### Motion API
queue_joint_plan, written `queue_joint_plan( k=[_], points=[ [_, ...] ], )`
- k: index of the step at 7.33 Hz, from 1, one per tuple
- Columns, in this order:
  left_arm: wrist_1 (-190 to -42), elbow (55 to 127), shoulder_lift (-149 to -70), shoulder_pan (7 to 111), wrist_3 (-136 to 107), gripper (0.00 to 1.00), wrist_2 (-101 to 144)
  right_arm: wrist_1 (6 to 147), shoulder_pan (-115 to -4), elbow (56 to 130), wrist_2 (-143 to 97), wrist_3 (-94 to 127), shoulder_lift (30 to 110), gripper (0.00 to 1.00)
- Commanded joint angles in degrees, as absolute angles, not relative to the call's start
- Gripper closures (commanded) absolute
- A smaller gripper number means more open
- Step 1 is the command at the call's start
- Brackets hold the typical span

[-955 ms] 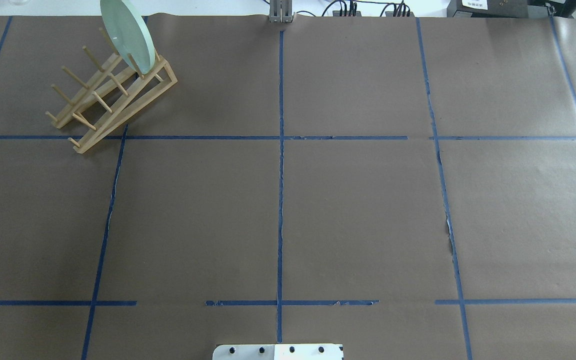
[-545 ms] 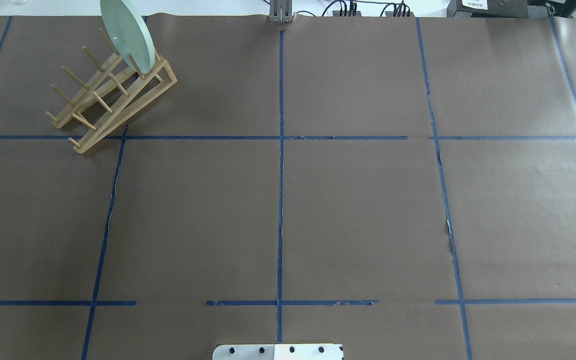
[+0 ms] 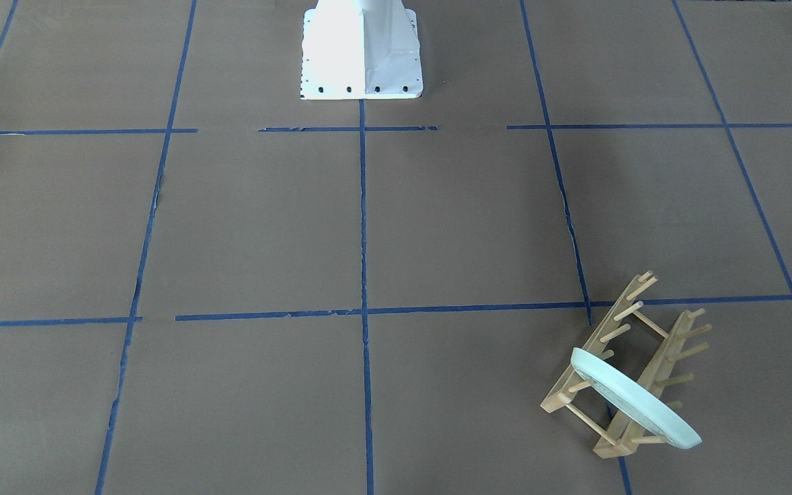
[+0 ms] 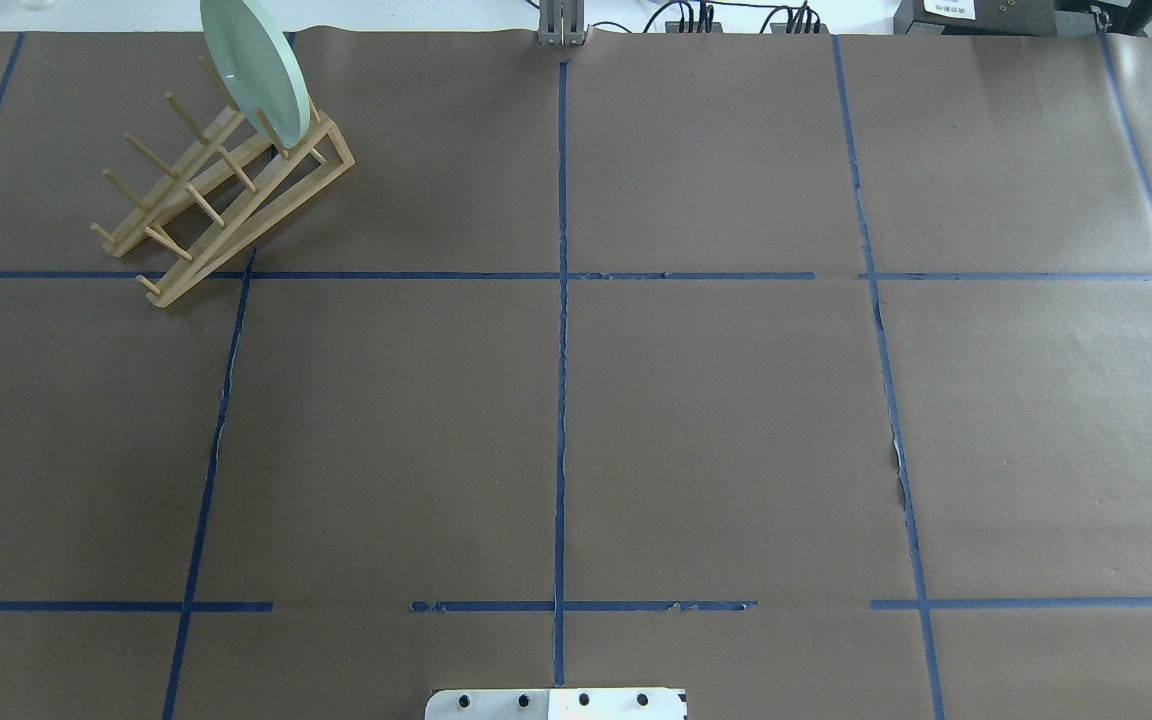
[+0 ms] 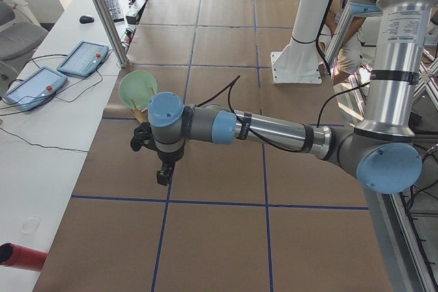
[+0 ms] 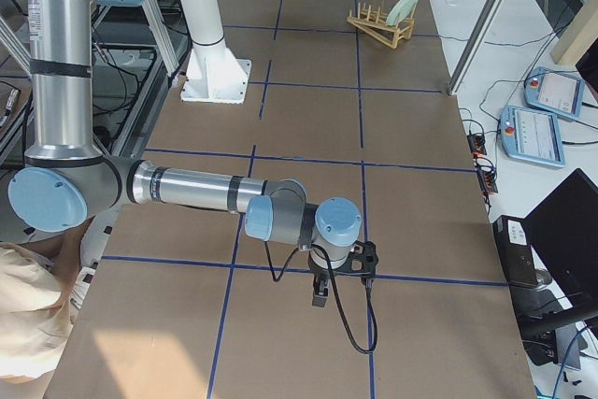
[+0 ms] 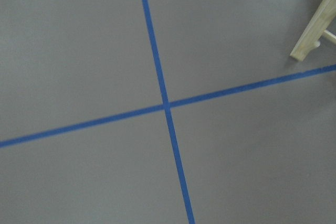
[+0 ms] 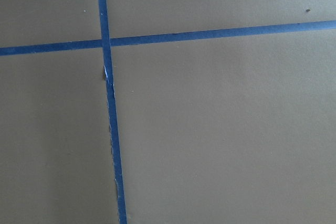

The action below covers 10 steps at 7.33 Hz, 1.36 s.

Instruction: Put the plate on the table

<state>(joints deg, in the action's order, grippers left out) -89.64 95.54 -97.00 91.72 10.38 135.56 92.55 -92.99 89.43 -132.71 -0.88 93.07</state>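
Note:
The pale mint-green plate stands on edge in the end slot of the wooden peg rack at the far left of the brown table. It also shows in the front-facing view and both side views. My left gripper hangs above the table a short way from the rack; I cannot tell whether it is open or shut. The rack's end shows in the left wrist view. My right gripper hangs over a tape line far from the plate; I cannot tell its state.
The white robot base sits at the near middle edge. Blue tape lines divide the table into rectangles. Tablets and cables lie on a white bench beyond the table's far edge. A person stands by the robot.

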Motion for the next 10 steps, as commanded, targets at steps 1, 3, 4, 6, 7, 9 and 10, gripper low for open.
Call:
queue_joint_plan(
  k=[1, 3, 4, 6, 7, 9, 10],
  points=[
    [-99.5, 90.7, -103.5, 91.5, 5.7, 0.0, 136.2, 92.5, -93.0, 89.4, -132.7, -0.9, 93.1, 0.0],
    [-112.1, 89.8, -105.8, 89.8, -23.5, 0.0, 145.6, 92.5, -93.0, 89.5, -132.7, -0.9, 93.1, 0.0],
    [-124.9, 88.1, -106.2, 84.7, -36.3, 0.0, 146.3, 92.5, -93.0, 89.5, -132.7, -0.9, 93.1, 0.0],
    [-144.1, 82.0, -111.4, 78.7, -71.4, 0.0, 145.7, 92.5, -93.0, 89.5, -132.7, -0.9, 93.1, 0.0],
    [-147.4, 80.2, -114.0, 75.3, -84.7, 0.0, 139.1, 92.5, -93.0, 89.4, -132.7, -0.9, 93.1, 0.0],
    [-151.2, 76.0, -120.2, 68.1, -110.7, 0.0, 122.7, 92.5, -93.0, 89.5, -132.7, -0.9, 93.1, 0.0],
    [-152.4, 73.0, -122.9, 67.9, -121.1, 0.0, 120.6, 92.5, -93.0, 89.5, -132.7, -0.9, 93.1, 0.0]
  ],
)
